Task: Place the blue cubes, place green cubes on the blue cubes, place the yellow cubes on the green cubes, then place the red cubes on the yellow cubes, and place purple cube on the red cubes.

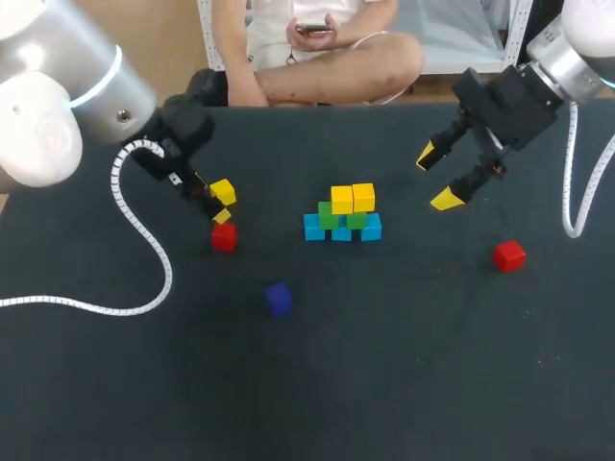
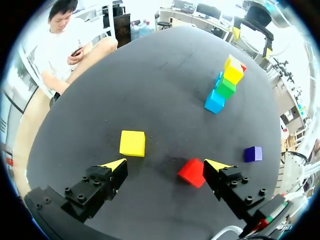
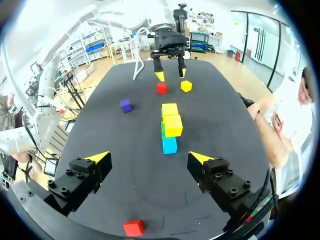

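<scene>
Tabletop [image 1: 432,384]: dark, carries every cube. Left arm [image 1: 48,125] enters from the left, right arm [image 1: 586,48] from the right.

Stack [image 1: 342,216], centre of tabletop: blue cubes [image 1: 314,228] form the base row, green cubes [image 1: 329,215] sit across them, and two yellow cubes [image 1: 342,200] sit on the green. The layer order matches the task so far; no red is on it yet.

Left claw [image 2: 165,164]: low over the tabletop, fingers spread, gripping nothing. A loose yellow cube [image 2: 132,143] lies just ahead of one finger, and a red cube [image 2: 192,172] lies just beside the other tip. Judgement: set up for a pick here, target unclear.

Right claw [image 1: 435,178]: raised, spread wide, empty, off to the side of the stack, probably to keep clear.

Second red cube [image 1: 509,255]: near the right claw. Purple cube [image 1: 279,299]: apart from the rest, not in the stack.
</scene>
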### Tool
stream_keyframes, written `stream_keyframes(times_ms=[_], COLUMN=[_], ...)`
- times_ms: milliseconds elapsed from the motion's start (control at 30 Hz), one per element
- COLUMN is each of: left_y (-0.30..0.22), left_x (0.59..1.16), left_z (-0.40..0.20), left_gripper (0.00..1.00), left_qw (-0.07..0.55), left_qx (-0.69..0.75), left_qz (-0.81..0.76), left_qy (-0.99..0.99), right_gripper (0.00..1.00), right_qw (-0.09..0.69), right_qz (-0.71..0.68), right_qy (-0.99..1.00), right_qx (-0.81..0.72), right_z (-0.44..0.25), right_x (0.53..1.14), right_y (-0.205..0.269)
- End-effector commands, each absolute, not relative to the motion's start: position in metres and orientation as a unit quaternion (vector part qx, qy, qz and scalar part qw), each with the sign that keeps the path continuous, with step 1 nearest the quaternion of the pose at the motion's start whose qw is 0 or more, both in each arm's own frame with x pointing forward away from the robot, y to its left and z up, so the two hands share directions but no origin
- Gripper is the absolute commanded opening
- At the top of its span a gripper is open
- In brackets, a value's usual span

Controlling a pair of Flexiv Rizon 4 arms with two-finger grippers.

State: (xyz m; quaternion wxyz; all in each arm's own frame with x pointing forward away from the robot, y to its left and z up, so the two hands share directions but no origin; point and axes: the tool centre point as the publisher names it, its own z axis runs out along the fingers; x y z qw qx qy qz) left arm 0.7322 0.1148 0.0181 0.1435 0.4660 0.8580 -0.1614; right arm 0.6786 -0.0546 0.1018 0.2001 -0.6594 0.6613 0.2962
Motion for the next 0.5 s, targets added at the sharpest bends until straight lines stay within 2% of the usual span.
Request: stream_keyframes(times_ms=[33, 500], left_y=[0.115, 0.110], left_x=[0.739, 0.752], left_z=[0.009, 0.015], left_gripper=[1.00, 1.00], left_qw=[0.148, 0.155], left_qx=[0.467, 0.471], left_qz=[-0.172, -0.164], left_qy=[0.855, 0.852], right_gripper=[1.00, 1.00], right_qw=[0.200, 0.200], right_qz=[0.297, 0.297], right_qy=[0.661, 0.661], right_qx=[-0.659, -0.659], right_z=[0.102, 0.102], right_x=[0.679, 0.679], right_y=[-0.054, -0.054])
